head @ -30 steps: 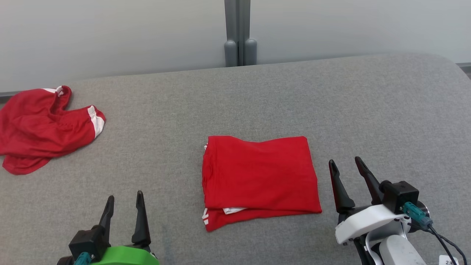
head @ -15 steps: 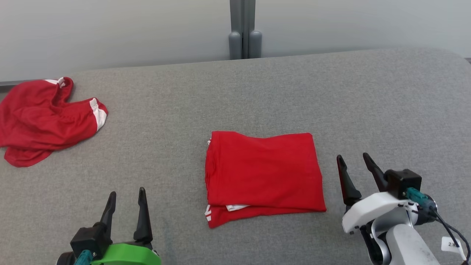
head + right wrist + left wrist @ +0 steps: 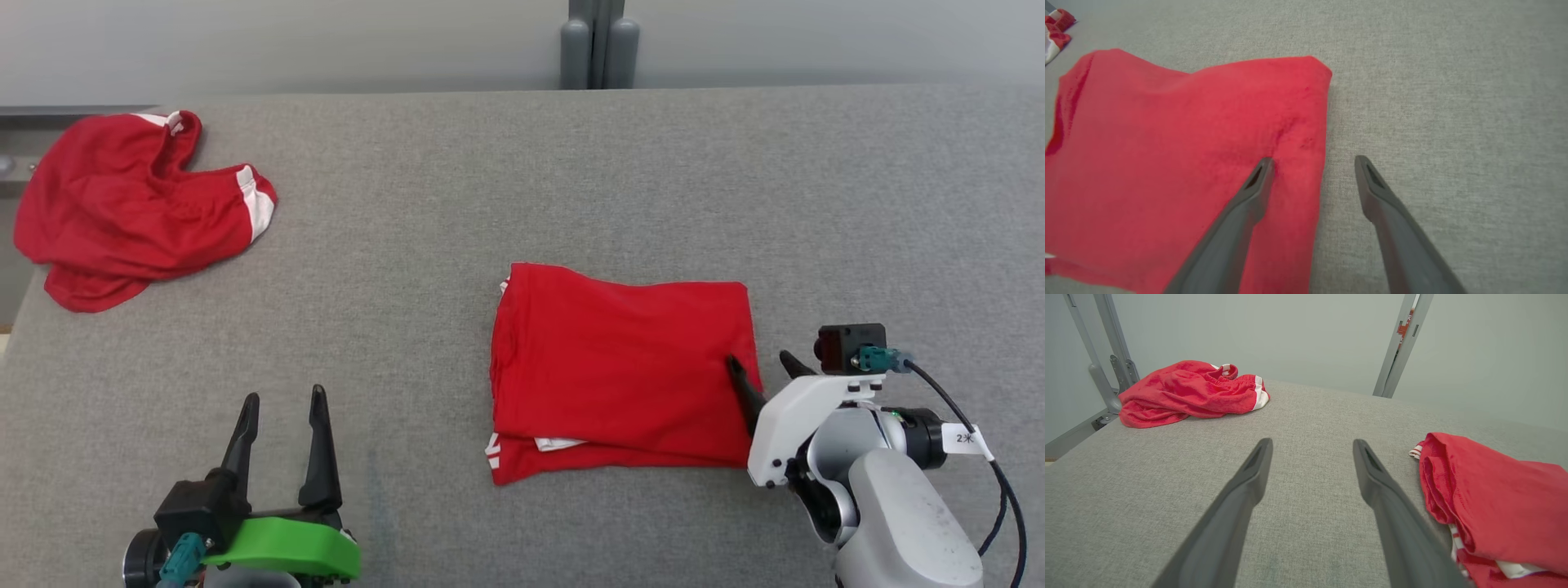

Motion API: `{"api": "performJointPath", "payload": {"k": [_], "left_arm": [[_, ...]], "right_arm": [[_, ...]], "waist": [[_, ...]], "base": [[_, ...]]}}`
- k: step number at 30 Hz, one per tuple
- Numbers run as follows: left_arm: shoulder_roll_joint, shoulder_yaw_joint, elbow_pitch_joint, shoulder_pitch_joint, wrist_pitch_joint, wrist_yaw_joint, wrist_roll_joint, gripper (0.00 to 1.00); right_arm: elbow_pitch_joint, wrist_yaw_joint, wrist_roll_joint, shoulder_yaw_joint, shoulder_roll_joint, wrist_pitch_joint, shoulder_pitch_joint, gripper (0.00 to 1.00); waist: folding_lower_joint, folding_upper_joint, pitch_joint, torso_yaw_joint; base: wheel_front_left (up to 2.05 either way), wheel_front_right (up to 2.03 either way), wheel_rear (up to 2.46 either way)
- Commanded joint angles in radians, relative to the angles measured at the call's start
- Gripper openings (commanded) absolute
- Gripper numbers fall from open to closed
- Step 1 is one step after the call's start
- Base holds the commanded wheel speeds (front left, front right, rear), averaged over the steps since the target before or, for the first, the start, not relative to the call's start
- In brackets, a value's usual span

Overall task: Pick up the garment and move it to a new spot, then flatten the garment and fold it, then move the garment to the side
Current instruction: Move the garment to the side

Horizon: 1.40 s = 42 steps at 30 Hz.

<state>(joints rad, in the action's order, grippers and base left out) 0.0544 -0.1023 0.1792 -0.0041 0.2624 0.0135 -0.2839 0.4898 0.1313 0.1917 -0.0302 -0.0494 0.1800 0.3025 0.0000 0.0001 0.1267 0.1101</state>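
A folded red garment (image 3: 620,371) with white trim lies as a rough rectangle on the grey table (image 3: 522,180), right of centre. My right gripper (image 3: 759,359) is open and straddles its right edge: one finger presses on the red cloth (image 3: 1188,163), the other stands over bare table. In the right wrist view the gripper (image 3: 1312,161) shows the cloth dimpled at the left fingertip. My left gripper (image 3: 282,400) is open at the lower left, well clear of the garment, with nothing between its fingers (image 3: 1310,443). The garment's left fold (image 3: 1486,490) shows at that view's right.
A second, crumpled red garment (image 3: 135,208) with white bands lies at the table's far left corner, also seen as a heap (image 3: 1188,392) in the left wrist view. A grey post (image 3: 598,41) stands behind the table's far edge. The table's left edge is near.
The camera has shifted, moving the scene right and up. My right gripper has moved left and down onto the folded garment's right edge. The left gripper has stayed put.
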Motion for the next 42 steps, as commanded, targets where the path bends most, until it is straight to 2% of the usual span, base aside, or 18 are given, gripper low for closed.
{"api": "performJointPath", "payload": {"k": [1,8,9,10,11,12,13,17,21,29,35,39,42], "left_arm": [[-0.001,0.001,-0.004,-0.021,0.003,-0.001,0.0,1.0],[-0.002,0.009,-0.017,-0.032,0.003,-0.001,-0.004,1.0],[-0.002,0.01,-0.018,-0.032,0.003,-0.002,-0.004,1.0],[-0.003,0.011,-0.019,-0.031,0.003,-0.004,-0.003,1.0],[-0.003,0.012,-0.021,-0.031,0.003,-0.005,-0.004,1.0],[-0.003,0.013,-0.022,-0.032,0.003,-0.004,-0.003,1.0],[-0.003,0.013,-0.025,-0.033,0.003,-0.004,-0.002,1.0],[-0.003,0.011,-0.036,-0.034,0.003,-0.003,0.008,1.0],[-0.002,0.014,-0.051,-0.035,0.003,0.003,0.015,1.0],[0.024,0.017,-0.083,-0.068,0.001,0.009,0.039,1.0],[0.062,0.009,-0.107,-0.113,-0.026,0.013,0.062,1.0],[0.081,-0.003,-0.13,-0.14,-0.054,0.018,0.075,1.0],[0.09,-0.006,-0.139,-0.149,-0.069,0.016,0.081,1.0]], "right_arm": [[0.014,-0.001,0.014,0.0,-0.003,0.009,0.024,1.0],[0.092,-0.001,0.027,-0.018,-0.002,0.013,0.064,1.0],[0.098,-0.001,0.029,-0.022,-0.002,0.011,0.068,0.91],[0.104,-0.001,0.03,-0.028,-0.003,0.01,0.073,0.45],[0.108,-0.001,0.031,-0.032,-0.005,0.008,0.079,0.37],[0.109,-0.001,0.034,-0.035,-0.009,0.003,0.087,0.1],[0.108,-0.001,0.035,-0.037,-0.013,-0.004,0.093,0.0],[0.096,-0.001,0.038,-0.042,-0.033,-0.037,0.125,0.0],[0.074,-0.001,0.037,-0.036,-0.058,-0.077,0.151,0.0],[0.036,-0.001,0.031,0.011,-0.089,-0.125,0.212,0.0],[0.047,-0.001,0.032,0.044,-0.062,-0.179,0.264,0.0],[0.077,-0.001,0.038,0.045,-0.039,-0.209,0.296,0.0],[0.11,-0.001,0.04,0.04,-0.028,-0.232,0.323,0.0]], "waist": [[0.0,-0.0001,0.031,0.031],[0.0,-0.0001,0.059,0.051],[0.0,-0.0001,0.062,0.051],[0.0,-0.0001,0.064,0.048],[0.0,-0.0001,0.066,0.045],[0.0,-0.0001,0.068,0.04],[0.0,-0.0001,0.07,0.034],[0.0,-0.0001,0.073,-0.008],[0.0,-0.0001,0.083,-0.083],[0.0,-0.0001,0.158,-0.31],[0.0,-0.0001,0.229,-0.471],[0.0,-0.0001,0.261,-0.531],[0.0,-0.0001,0.276,-0.547]], "base": [[0.0,0.0,0.0],[0.0,0.0,0.0],[0.0,0.0,0.0],[0.0,0.0,0.0],[0.0,0.0,0.0],[0.0,0.0,0.0],[0.0,0.0,0.0],[0.0,0.0,0.0],[0.0,0.0,0.0],[0.0,0.0,0.0],[0.0,0.0,0.0],[0.0,0.0,0.0],[0.0,0.0,0.0]]}}
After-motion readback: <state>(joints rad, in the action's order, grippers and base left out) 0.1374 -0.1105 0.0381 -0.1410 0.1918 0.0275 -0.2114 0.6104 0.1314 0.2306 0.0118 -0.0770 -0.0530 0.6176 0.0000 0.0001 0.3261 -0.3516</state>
